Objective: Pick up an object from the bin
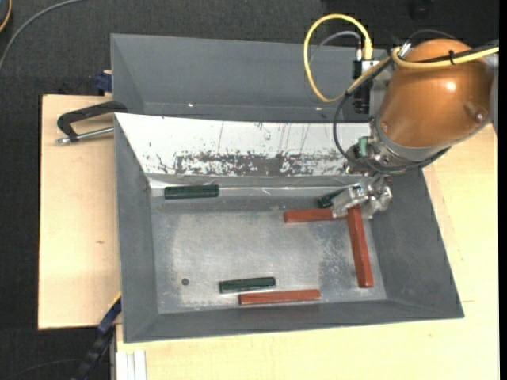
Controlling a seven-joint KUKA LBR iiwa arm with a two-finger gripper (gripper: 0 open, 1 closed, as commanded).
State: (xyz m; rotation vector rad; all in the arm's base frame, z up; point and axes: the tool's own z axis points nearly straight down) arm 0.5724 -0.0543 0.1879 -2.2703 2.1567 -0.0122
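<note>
The claw [363,200] hangs low in the bin [133,244], right over the spot where two red sticks meet in a corner. The first red stick [307,215] runs from under the claw off to the left as I look. The second red stick [361,252] runs from under the claw down toward the near wall. To do this step well, I think the claw should choose just one stick, not both. It should sit across the thin side of that stick, a little way from the corner, so the other stick does not get pinched or dragged along. Then it should close softly and lift straight up. I cannot tell if the claw is open or closed, because the big orange arm part [432,93] above it hides a lot. I see nothing clearly held in it, and I cannot be sure it touches the sticks. A small dark bit [325,202] lies just left of the claw. The back dark stick [190,191] lies far off to the left. The front dark stick [247,285] and a third red stick [279,296] lie side by side, well away, down and to the left.
</note>
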